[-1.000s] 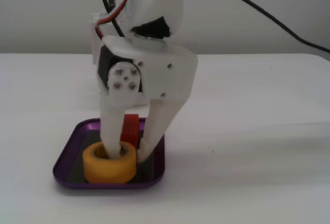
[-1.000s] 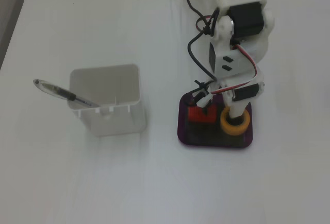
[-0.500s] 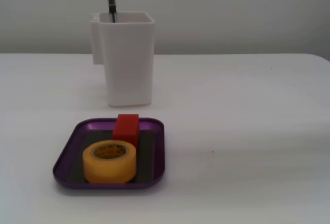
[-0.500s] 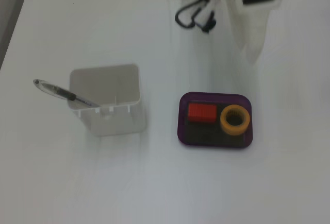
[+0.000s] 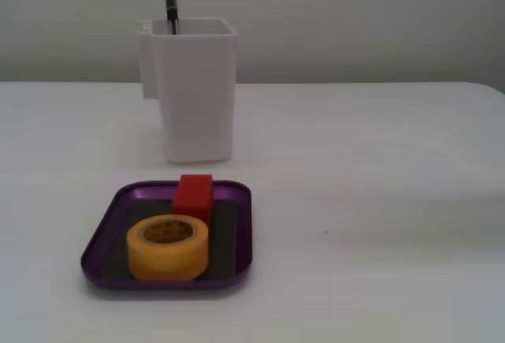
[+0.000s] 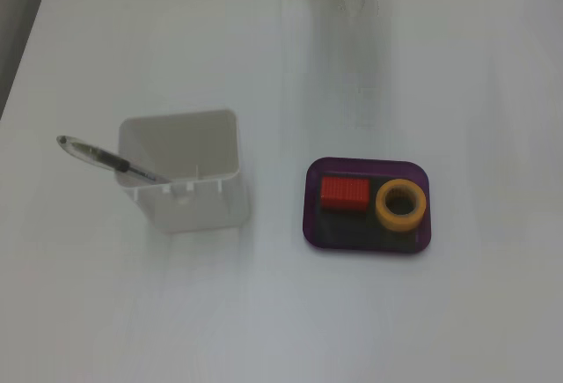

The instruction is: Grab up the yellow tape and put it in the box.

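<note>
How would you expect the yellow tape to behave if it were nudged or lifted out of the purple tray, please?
The yellow tape lies flat on its side in the box, so it probably won't roll unless tipped onto its edge. Its hollow centre suggests it is fairly light and stiff. Pushed toward the red block right beside it, it would likely jam or shove the block.

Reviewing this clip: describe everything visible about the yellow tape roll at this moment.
The yellow-orange tape roll is a short, wide ring with a hollow centre, matte-looking, with dark print inside its core. It lies flat, hole upward, on the dark floor of the shallow purple tray, in the end farther from the tall white container. The red block sits right beside it, apparently touching. Only the gripper's tip is in view.
</note>
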You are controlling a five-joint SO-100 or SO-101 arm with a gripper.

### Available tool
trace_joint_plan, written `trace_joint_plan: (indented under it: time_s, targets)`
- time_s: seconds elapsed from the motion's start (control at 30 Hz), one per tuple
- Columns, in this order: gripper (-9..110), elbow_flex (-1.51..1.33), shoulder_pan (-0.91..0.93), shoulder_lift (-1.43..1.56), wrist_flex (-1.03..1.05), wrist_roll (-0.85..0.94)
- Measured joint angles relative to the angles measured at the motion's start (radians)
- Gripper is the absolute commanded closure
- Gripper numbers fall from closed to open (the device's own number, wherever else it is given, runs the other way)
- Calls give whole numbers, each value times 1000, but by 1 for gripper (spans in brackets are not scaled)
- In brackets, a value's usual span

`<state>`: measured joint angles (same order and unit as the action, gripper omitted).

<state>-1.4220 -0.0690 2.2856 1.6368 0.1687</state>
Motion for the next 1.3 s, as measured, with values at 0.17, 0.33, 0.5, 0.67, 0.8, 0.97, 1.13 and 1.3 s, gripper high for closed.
trace_joint_plan:
  time_s: [0.17, 0.33, 0.5, 0.67, 0.8, 0.97, 1.13, 1.3]
  targets:
    - [87, -445, 117, 287, -184, 0]
    - [87, -868, 158, 577, -388, 2]
    - [86, -1180, 158, 867, -477, -6]
    - [86, -1393, 120, 1043, -494, -61]
    - [86, -1499, 115, 1069, -494, -120]
    - [87, -1546, 115, 1069, -494, -124]
    - [88, -1600, 115, 1069, -494, -124]
    - [103, -1623, 115, 1069, -494, -129]
